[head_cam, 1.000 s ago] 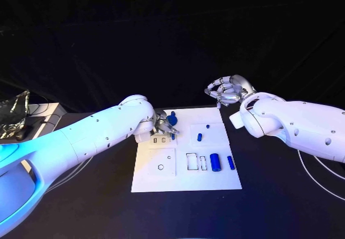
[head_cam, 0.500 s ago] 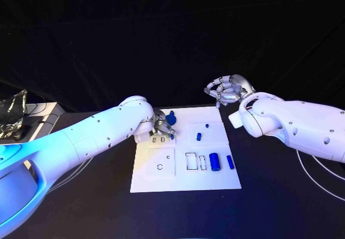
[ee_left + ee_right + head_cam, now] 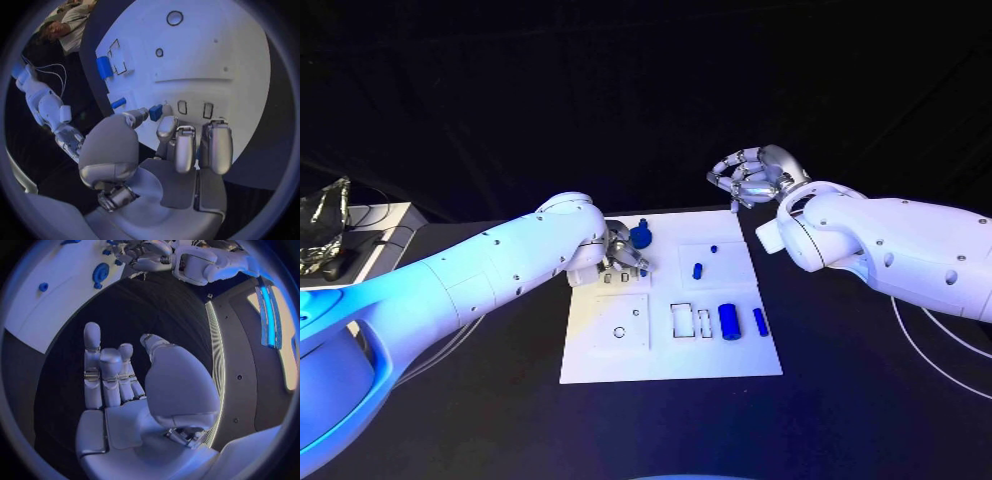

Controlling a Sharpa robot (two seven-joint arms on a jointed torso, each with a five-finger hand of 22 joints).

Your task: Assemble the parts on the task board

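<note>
Task board (image 3: 668,355): white plate, thin dark outlines of rectangles and rings marked on it. Table (image 3: 862,400): black.

Parts on the board all blue: big cylinder (image 3: 728,322) deep blue, thin bar (image 3: 760,321) beside it same blue, small peg (image 3: 697,270) blue, tiny dot (image 3: 714,248) blue, round knob piece (image 3: 642,236) darker blue.

Left hand (image 3: 622,255): silver, dark at the joints; small blue part (image 3: 155,112) at its fingertips. Right hand (image 3: 754,177): silver. Both arms white with a blue-cyan sheen.
</note>
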